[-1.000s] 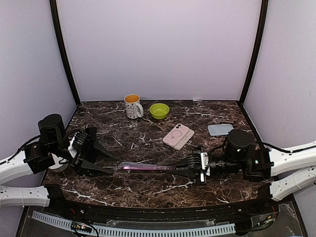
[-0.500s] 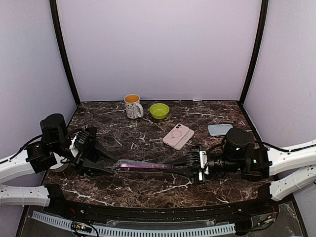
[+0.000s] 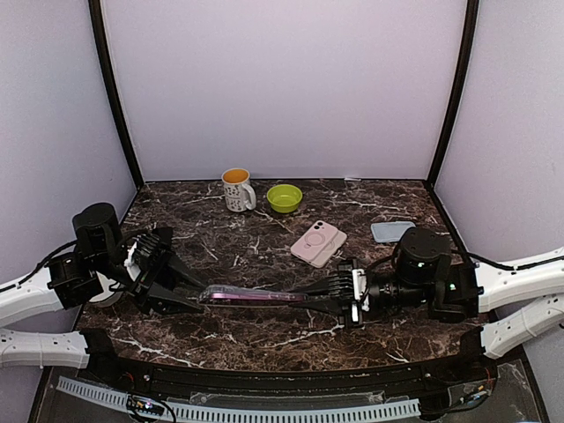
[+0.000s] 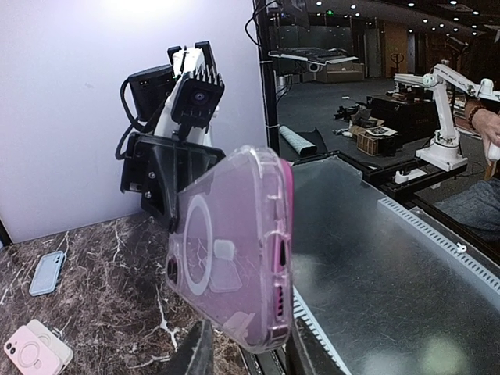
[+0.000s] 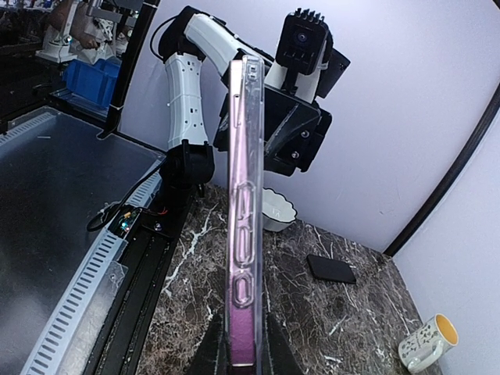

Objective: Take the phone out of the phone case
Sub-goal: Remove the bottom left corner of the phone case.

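Observation:
A purple phone in a clear case (image 3: 254, 296) is held level above the table between the two arms. My right gripper (image 3: 328, 298) is shut on its right end; in the right wrist view the cased phone (image 5: 244, 203) stands edge-on between my right gripper (image 5: 244, 355) fingers. My left gripper (image 3: 196, 293) is open, with the phone's left end between its fingers. In the left wrist view the case (image 4: 234, 242) shows its clear back, and my left gripper (image 4: 246, 351) has one finger on each side of the case's end, the jaws not closed on it.
A spotted mug (image 3: 236, 189) and a green bowl (image 3: 284, 197) stand at the back. A pink phone case (image 3: 318, 243) and a blue-grey phone (image 3: 393, 231) lie right of centre. A white bowl (image 5: 275, 211) and a flat black object (image 5: 330, 269) sit near the left arm.
My right gripper has carried the cased phone to the left, so its end now sits between the left gripper's open fingers. The left arm has shifted slightly towards it.

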Available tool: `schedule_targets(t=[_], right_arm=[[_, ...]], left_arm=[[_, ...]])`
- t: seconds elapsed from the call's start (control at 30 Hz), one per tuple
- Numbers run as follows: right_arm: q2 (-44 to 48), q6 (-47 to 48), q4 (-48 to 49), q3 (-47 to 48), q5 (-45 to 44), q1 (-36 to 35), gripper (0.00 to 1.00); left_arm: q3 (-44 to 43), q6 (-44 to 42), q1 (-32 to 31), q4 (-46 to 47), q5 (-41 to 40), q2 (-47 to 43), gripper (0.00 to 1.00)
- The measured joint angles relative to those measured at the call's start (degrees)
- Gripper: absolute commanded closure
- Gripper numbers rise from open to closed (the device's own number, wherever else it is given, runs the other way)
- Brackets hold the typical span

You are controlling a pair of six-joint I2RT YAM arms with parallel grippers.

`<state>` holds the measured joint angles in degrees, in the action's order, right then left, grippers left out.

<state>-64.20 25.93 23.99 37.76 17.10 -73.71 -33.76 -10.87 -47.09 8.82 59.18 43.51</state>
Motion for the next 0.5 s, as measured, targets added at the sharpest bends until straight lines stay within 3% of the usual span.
schedule_targets(t=[0.5], right_arm=[[-0.6, 4.9, -4.8, 3.2, 2.7, 0.5, 1.0]], left_arm=[[0.0, -0.5, 0.0, -0.3, 2.2, 0.7, 0.74]])
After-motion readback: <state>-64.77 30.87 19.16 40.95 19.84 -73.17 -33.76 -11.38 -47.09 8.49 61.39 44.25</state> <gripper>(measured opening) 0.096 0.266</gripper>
